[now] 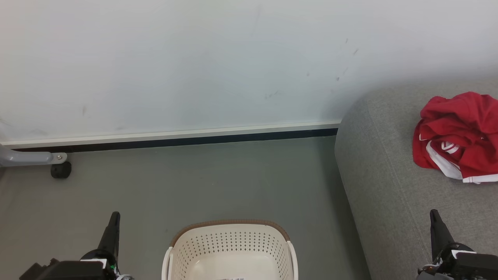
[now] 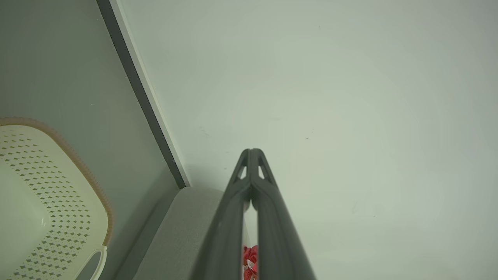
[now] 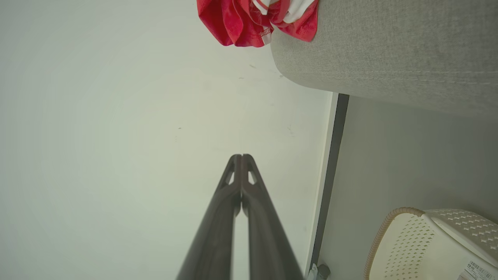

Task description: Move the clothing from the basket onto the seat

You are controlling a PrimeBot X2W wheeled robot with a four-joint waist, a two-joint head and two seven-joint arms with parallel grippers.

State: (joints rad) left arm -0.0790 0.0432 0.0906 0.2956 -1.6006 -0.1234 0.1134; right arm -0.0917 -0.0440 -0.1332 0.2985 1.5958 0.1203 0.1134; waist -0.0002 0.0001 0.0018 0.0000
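Both claws sit nearest in the head view: left claw (image 1: 114, 216) at lower left, right claw (image 1: 435, 214) at lower right, each with its fingers pressed together on nothing. Between them, at bottom centre, the basket (image 1: 233, 243) stands on the floor (image 1: 194, 182), and the part of its inside that shows is bare. Clothing (image 1: 459, 132) lies in a red heap on the seat (image 1: 381, 186) at the right edge, well apart from the basket. Judged from that, the move looks done. The sound course is to check the basket's cut-off near half for leftovers, and to keep both claws clear of the heap so nothing drags off the seat. The floor is plain grey and the wall (image 1: 194, 58) is pale and scuffed, with dark skirting (image 1: 175, 140) at its foot and a castor (image 1: 60, 170) at the left edge.

Left wrist view: the left claw (image 2: 251, 151) meets tip to tip against the wall. The basket (image 2: 58, 186) is at lower left, and a red sliver of clothing (image 2: 250, 260) shows between the fingers at the bottom.

Right wrist view: the right claw (image 3: 241, 156) is likewise closed and empty. The clothing (image 3: 249, 19) is at top centre on the seat (image 3: 389, 50), and the basket (image 3: 404, 241), with a label (image 3: 480, 270), is at lower right.
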